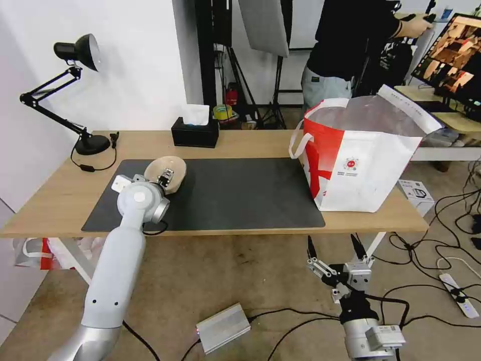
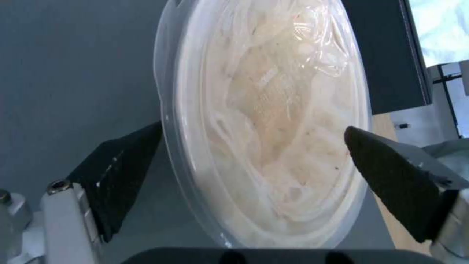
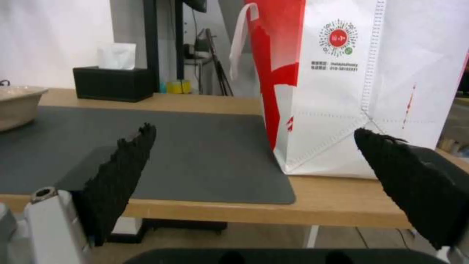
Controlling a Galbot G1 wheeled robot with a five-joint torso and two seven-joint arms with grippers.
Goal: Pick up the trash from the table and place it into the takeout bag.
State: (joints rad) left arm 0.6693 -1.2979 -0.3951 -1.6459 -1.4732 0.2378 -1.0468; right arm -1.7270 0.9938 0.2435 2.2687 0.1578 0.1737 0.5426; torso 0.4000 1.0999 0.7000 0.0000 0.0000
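A beige pulp bowl (image 1: 174, 165) with a clear film over pale contents (image 2: 263, 121) sits at the left end of the dark grey mat (image 1: 240, 193) on the table (image 1: 250, 143). My left gripper (image 1: 165, 178) is over it, open, with one black finger at each side of the rim (image 2: 254, 128). The takeout bag (image 1: 361, 160) stands upright and open-mouthed at the table's right end (image 3: 342, 91). My right gripper (image 1: 333, 245) is held open and empty in front of the table, above the height of its top, facing the bag (image 3: 251, 132). The bowl (image 3: 12, 104) also appears far off in the right wrist view.
A black tissue box (image 1: 195, 131) stands at the back edge and a black desk lamp (image 1: 80, 55) at the back left corner. A person stands behind the bag. A small carton (image 1: 416, 193), cables and a grey box (image 1: 223, 326) lie on the floor.
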